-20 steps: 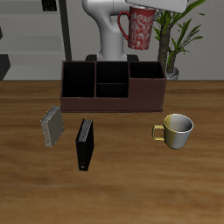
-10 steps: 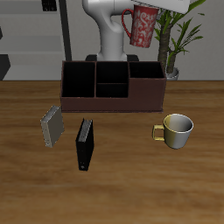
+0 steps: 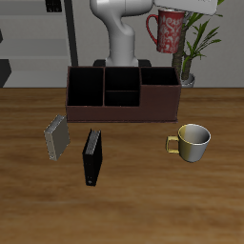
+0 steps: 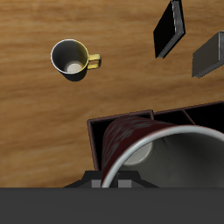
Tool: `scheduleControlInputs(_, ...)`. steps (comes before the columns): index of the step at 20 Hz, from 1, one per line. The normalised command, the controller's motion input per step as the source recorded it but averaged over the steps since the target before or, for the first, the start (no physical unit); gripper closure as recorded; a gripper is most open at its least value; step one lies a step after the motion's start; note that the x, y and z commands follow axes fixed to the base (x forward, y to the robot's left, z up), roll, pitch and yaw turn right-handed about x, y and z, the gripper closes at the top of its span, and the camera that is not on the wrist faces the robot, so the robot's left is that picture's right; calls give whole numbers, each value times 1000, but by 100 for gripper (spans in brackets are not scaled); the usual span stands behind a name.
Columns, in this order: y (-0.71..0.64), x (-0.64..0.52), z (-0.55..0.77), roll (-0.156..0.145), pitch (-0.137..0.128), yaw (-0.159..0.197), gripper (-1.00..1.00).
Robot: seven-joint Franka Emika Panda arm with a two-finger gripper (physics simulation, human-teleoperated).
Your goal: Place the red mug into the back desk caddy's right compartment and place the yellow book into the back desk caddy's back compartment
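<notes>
You have the red mug (image 3: 170,30) gripped in the claw (image 3: 173,10), upright, high above the back desk caddy (image 3: 122,95) and roughly over its right compartment (image 3: 159,76). The yellow book (image 3: 57,139) waits on the counter (image 3: 133,200) beside the black book (image 3: 91,158); the yellow-gold mug (image 3: 192,141) stands clear of the drop.

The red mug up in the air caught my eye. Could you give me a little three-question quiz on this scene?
1. True or false: the red mug rests on the table.
2. Which object lies nearest the table's front edge: A) the yellow book, B) the black book, C) the yellow-gold mug?
3. Fill in: the back desk caddy holds ____ objects.

Key: 1. False; it is held above the caddy's right compartment. 2. B. 3. No; its sections show empty.
</notes>
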Motion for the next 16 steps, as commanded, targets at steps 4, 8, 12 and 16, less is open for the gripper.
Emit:
scheduleControlInputs(4, -254, 42, -153, 11, 21, 13, 100)
scheduleControlInputs(8, -79, 55, -145, 33, 21, 10, 100)
scheduleControlInputs(12, 81, 44, -94, 21, 26, 3, 100)
scheduleControlInputs(16, 10, 22, -84, -5, 15, -26, 100)
